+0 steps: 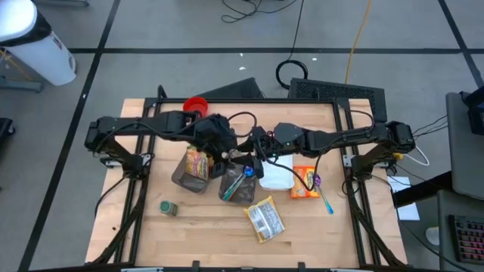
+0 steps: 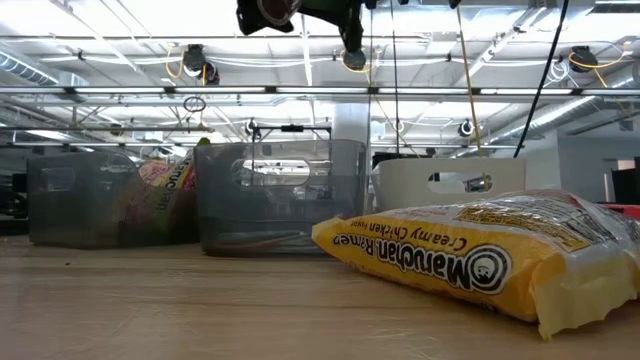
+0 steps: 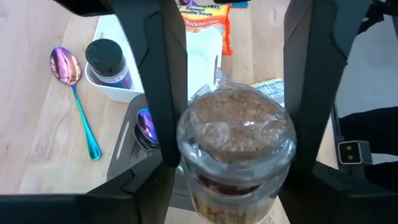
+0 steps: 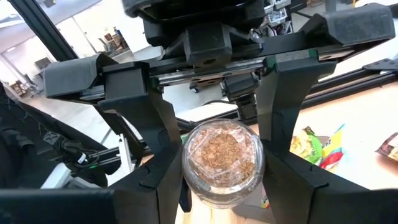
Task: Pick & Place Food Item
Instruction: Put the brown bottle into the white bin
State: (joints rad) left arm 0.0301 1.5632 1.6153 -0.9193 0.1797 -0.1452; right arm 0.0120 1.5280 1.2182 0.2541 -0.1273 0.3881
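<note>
A clear plastic cup [image 3: 235,134], topped with brown crumbs under film and showing a red layer lower down, hangs in the air above the grey bins at the table's middle. Both grippers meet at it. My right gripper [image 4: 224,186] comes in level from the table's right and is shut on the cup [image 4: 221,158]. My left gripper [image 3: 230,190] slants down from the table's left, its fingers at the cup's lower wall. In the high view the two grippers [image 1: 234,151] [image 1: 259,151] face each other; the cup is hard to make out there. My left gripper has the cup's lower wall [image 3: 196,186] between its two fingers, coming slanting down from the table's left. The cup stands roughly upright and clear of the table. My right gripper pinches the cup's upper wall near the rim [image 3: 186,124] between its two fingers [image 3: 168,81], which come level from the table's right. The cup is lifted clear, its top up.
Below stand two grey see-through bins [image 1: 190,172] [image 1: 238,187] and a white tray [image 1: 277,176] with a dark-lidded jar [image 3: 107,62]. Ramen packs [image 1: 265,220] [image 1: 305,183], iridescent spoons [image 3: 78,99] [image 3: 146,127], a small can [image 1: 168,208] and a red cup [image 1: 195,104] lie around.
</note>
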